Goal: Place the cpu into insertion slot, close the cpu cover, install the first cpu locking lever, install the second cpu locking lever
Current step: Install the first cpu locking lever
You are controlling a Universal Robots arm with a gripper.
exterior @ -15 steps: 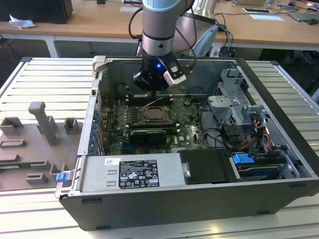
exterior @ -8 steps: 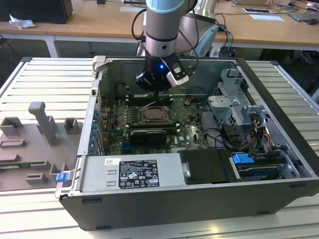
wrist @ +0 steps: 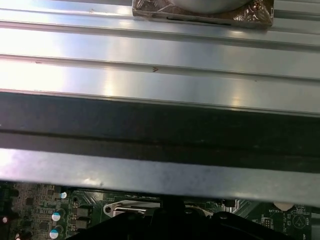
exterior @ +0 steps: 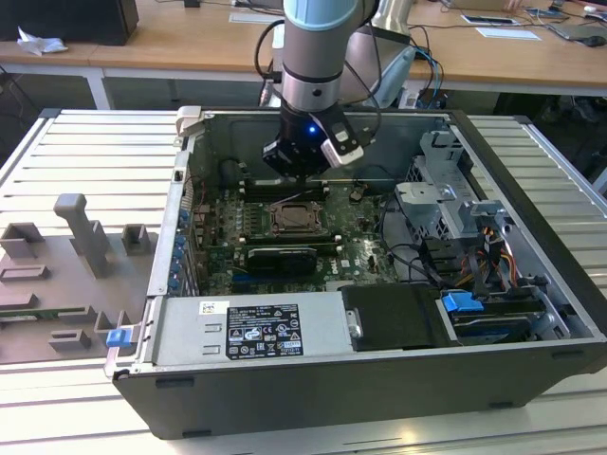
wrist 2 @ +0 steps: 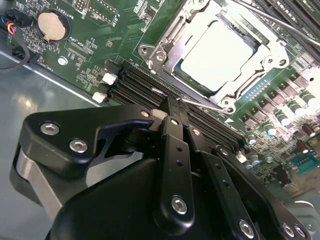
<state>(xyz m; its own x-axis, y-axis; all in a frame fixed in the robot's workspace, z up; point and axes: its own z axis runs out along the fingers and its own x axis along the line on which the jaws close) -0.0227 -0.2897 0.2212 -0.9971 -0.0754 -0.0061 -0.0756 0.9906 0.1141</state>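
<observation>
The black metal gripper (wrist 2: 172, 107), fingers pressed together, is pushing a thin wire locking lever (wrist 2: 202, 104) beside the silver hinged cpu cover (wrist 2: 165, 47), closed over the pale square cpu (wrist 2: 220, 55); latching needs downward, sideways pressure.

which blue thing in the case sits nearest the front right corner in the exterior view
The blue tab atop the drive bay on the exterior view's right; the other blue clip hangs outside the case wall on the left.

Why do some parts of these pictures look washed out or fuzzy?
In the second wrist view the cpu has a pale metal top that glares almost white, and the gripper close to the lens is dark and soft. In the first wrist view bright light streaks across the ribbed metal surface. The exterior view is evenly lit, though the case interior sits in shadow.
</observation>
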